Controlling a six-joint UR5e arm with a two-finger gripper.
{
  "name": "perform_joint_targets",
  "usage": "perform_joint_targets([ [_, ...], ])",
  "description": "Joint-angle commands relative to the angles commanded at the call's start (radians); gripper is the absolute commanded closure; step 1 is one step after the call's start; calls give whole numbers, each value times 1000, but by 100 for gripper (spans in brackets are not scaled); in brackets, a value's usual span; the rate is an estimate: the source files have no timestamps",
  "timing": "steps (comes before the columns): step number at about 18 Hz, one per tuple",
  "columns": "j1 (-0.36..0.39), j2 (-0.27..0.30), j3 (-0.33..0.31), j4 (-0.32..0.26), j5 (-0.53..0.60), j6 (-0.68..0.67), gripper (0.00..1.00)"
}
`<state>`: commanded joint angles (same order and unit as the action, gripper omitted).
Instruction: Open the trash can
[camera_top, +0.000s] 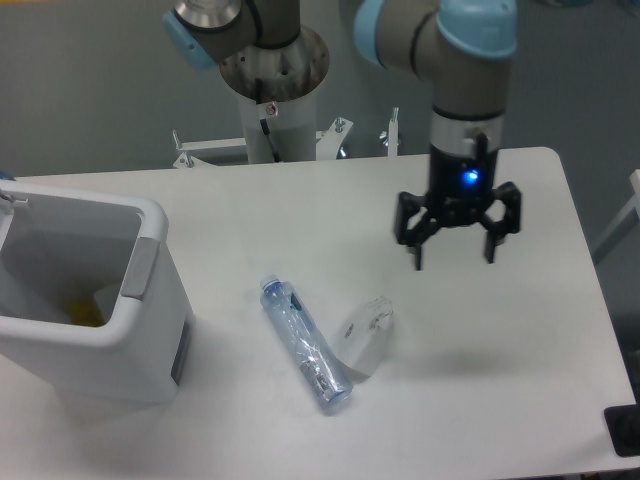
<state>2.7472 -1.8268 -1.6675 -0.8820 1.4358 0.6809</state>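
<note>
The trash can (95, 300) stands at the left edge of the table (520, 340), partly cut off by the left border of the view. It is a white, boxy bin with rounded corners, and its top is open, so the interior walls are exposed; something yellow lies at the bottom inside. A grey rectangular tab (140, 268) sits on the rim of the side facing the table's centre. The gripper (454, 257) hangs above the right half of the table, nearer the far edge, well apart from the trash can. Its two black fingers are spread wide and hold nothing; a blue light glows on the gripper body above them. Near the middle of the table, towards the near edge, a clear plastic bottle (305, 345) lies on its side, its blue-capped end pointing towards the far left corner. Just beside it on the right lies a clear crumpled plastic item (366, 330); whether the two touch cannot be determined. The arm's pedestal (275, 110) stands behind the far edge of the table.
</note>
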Motion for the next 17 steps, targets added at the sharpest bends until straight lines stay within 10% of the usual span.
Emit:
perform_joint_targets([
  [9,106,-95,54,-2,34,415,0],
  [17,106,-104,43,-6,113,493,0],
])
